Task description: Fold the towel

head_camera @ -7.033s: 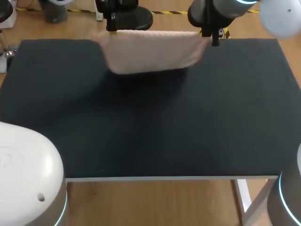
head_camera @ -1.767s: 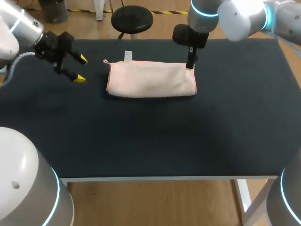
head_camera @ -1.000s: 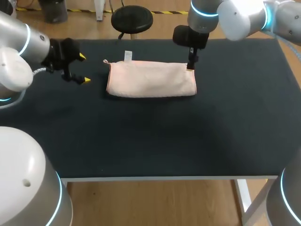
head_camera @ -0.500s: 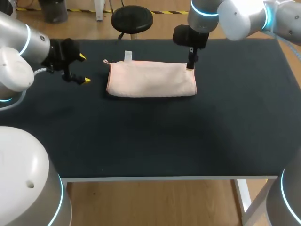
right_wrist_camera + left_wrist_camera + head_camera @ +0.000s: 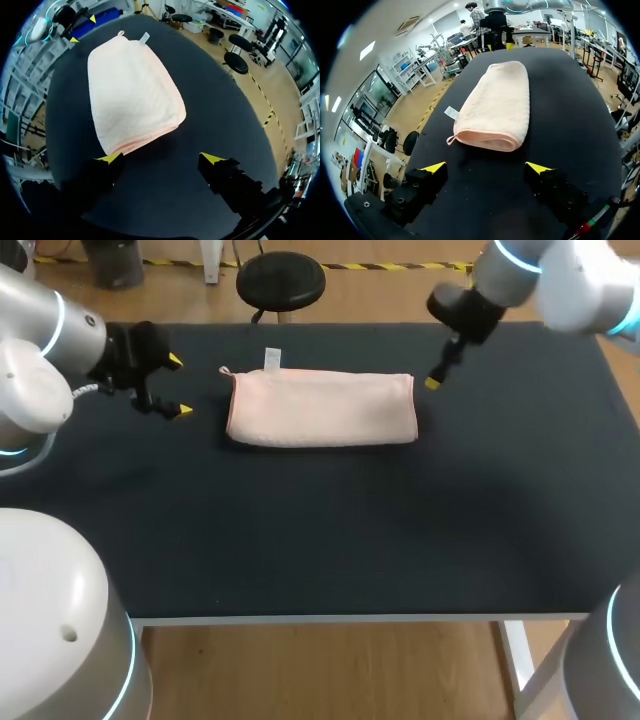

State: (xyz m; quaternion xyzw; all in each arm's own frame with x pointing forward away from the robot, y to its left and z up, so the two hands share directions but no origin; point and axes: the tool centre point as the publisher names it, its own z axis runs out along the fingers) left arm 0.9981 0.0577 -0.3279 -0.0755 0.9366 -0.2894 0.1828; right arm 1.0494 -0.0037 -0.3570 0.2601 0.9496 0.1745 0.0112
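The pink towel [image 5: 320, 408] lies folded into a long flat band on the black table [image 5: 320, 520], toward the far middle, with a small white tag at its far left corner. My left gripper [image 5: 177, 386] hovers open just left of the towel, nothing between its fingers; in the left wrist view the towel [image 5: 495, 107] lies ahead of that gripper [image 5: 487, 167]. My right gripper [image 5: 431, 382] is open just beyond the towel's right end. In the right wrist view the towel [image 5: 131, 97] lies ahead of the open gripper [image 5: 161, 158], its near end close to one fingertip.
The table's far edge [image 5: 330, 324] runs just behind the towel. Broad bare black surface spreads in front of the towel toward the near edge [image 5: 360, 617].
My right gripper has pulled away from the towel's far right corner, moving right and off the cloth. The towel has come down onto the table, and my left gripper has opened and moved down and aside.
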